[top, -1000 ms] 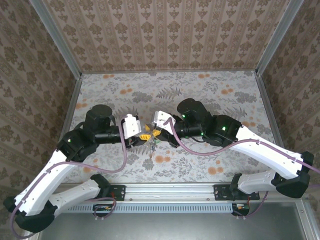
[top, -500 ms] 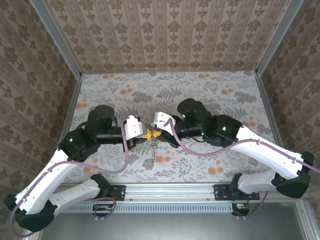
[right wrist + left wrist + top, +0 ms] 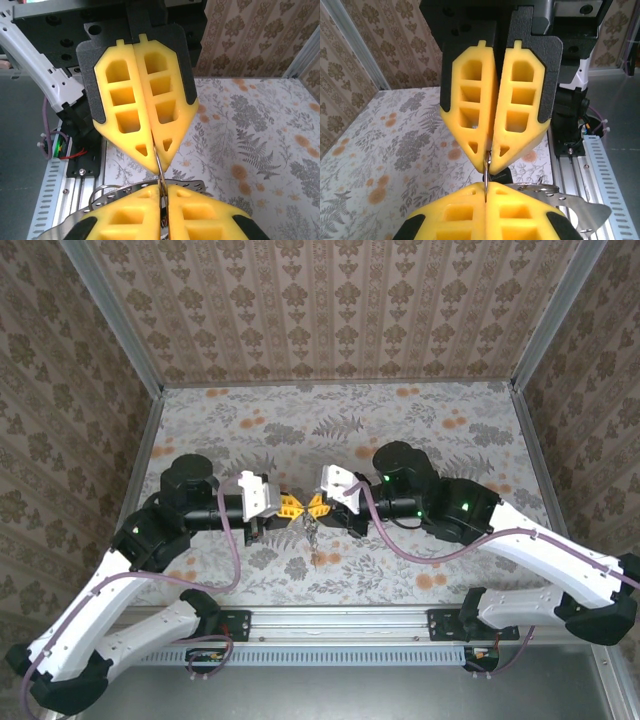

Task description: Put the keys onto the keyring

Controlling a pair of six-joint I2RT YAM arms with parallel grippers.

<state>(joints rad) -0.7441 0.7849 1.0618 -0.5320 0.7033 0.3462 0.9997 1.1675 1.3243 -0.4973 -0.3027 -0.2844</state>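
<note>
High above the middle of the tabletop, the keys (image 3: 312, 538) hang down. Above them my left gripper (image 3: 291, 505) and right gripper (image 3: 318, 505) meet tip to tip, the left squeezed shut on and the right slightly open around the thin keyring (image 3: 486, 172) running straight between them.

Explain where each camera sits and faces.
Top external: above, behind; looks down on table; both arms, left tool and right tool tip to tip.
Left wrist: on left arm, faces right tool; left tool below.
Right wrist: on right arm, faces left tool; right tool below.
Shared: both wrist views show the ring between tips.
</note>
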